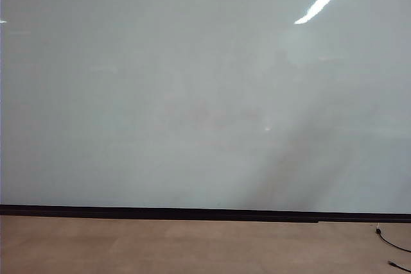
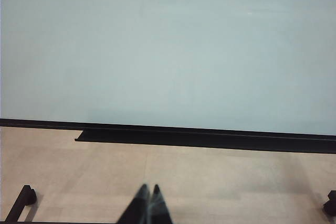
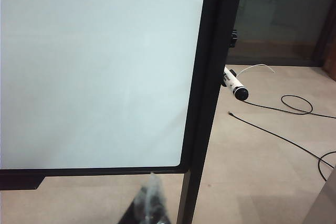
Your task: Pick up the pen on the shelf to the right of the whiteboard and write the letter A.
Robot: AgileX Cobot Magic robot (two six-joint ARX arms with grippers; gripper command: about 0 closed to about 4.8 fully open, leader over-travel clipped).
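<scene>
Right gripper (image 3: pixel 150 195) sitting closed, empty, low before large glossy pale whiteboard (image 3: pixel 100 66); slim white black-tipped pen (image 3: pixel 234 85) lying beyond, past black frame. Left gripper (image 2: pixel 148 198) closed, empty, facing board.

The left gripper (image 2: pixel 148 188) shows only as two slim, dark, tapering fingers (image 2: pixel 139 203), black with a dull grey sheen, tips pressed together. The right gripper (image 3: pixel 151 179) shows pale, blurred, translucent-looking fingertips (image 3: pixel 153 192) above a black base, also closed.
</scene>
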